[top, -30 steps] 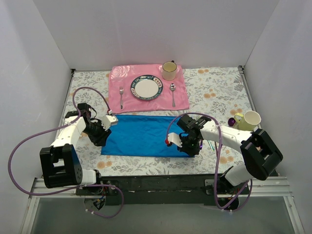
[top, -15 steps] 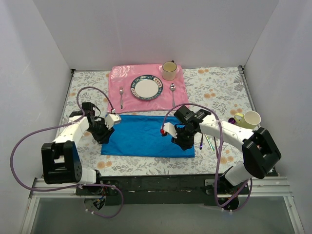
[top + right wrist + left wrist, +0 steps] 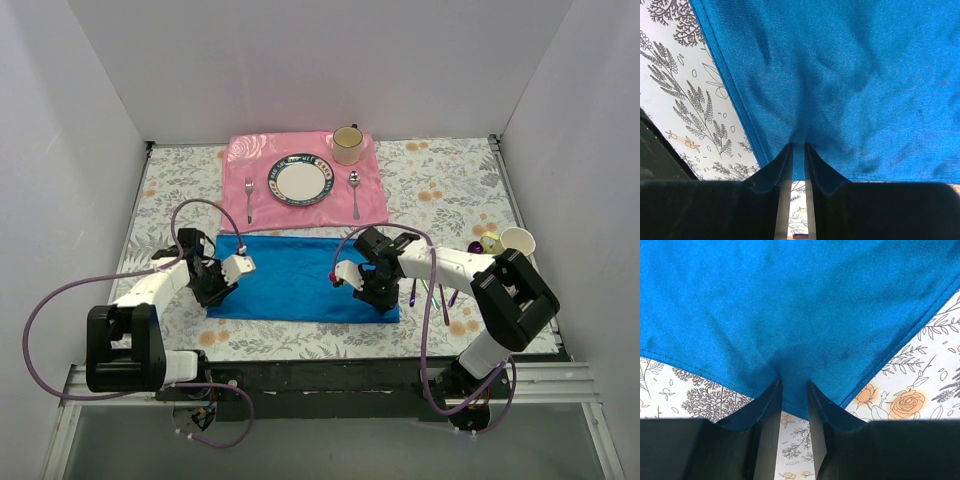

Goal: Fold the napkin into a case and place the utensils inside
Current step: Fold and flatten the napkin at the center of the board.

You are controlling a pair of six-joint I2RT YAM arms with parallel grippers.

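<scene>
"Where's the napkin (image 3: pixel 300 278) sitting?"

"It's spread flat on the bench (image 3: pixel 450 190), centre of the top view, just below the pink placemat (image 3: pixel 250 155). Your left gripper (image 3: pixel 793 385) is pinched almost closed on cloth at the napkin's left end. Your right gripper (image 3: pixel 798 145) is pinched the same way toward its right end."

"How will it handle?"

"It looks light, limp and probably slick, and it puckers at both pinches. Bite deep on the hem and move both ends together, or it may slip or sag."
</scene>
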